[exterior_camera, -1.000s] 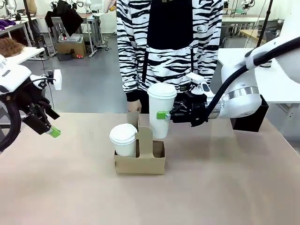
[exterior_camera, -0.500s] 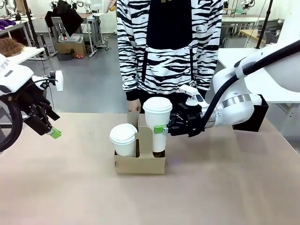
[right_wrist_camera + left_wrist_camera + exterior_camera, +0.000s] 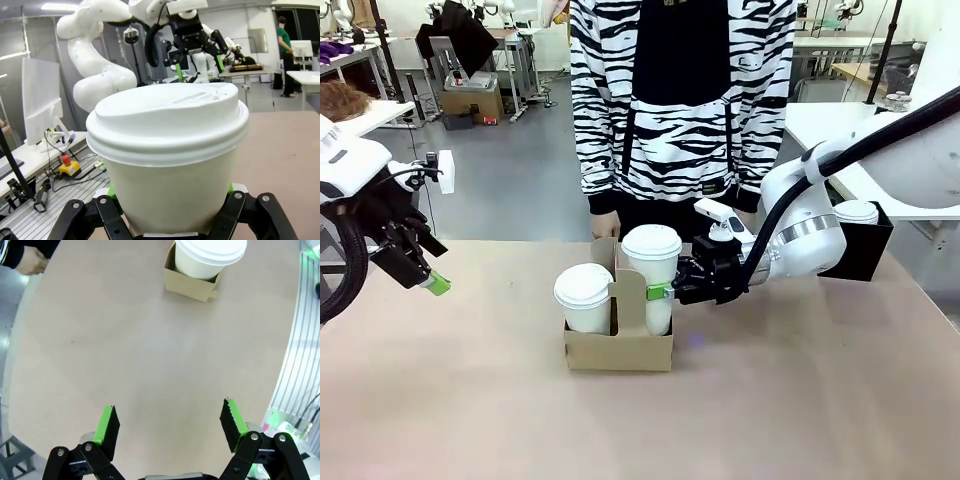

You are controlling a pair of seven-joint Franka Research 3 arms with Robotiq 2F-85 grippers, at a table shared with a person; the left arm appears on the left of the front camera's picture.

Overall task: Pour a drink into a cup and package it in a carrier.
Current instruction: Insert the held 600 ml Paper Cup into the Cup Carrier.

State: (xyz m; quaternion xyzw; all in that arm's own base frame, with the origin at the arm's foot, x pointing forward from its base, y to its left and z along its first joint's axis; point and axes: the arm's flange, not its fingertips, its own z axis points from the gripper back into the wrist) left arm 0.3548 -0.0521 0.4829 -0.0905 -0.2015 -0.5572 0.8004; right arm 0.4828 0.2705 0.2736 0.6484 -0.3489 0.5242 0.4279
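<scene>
Because the cup [image 3: 651,272] must go down straight into a square slot, the right gripper [image 3: 672,291] holds it from the side, below the lid, its jaws closed on the cup wall. The cup stands upright in the right slot of the carrier [image 3: 618,345], just behind the centre handle panel; it seems not fully seated, but the cardboard hides its bottom. A second lidded cup [image 3: 584,297] sits in the left slot. The left gripper [image 3: 167,429] waits well apart over the bare table [image 3: 800,400], its jaws wide and holding nothing, so the way is free.
</scene>
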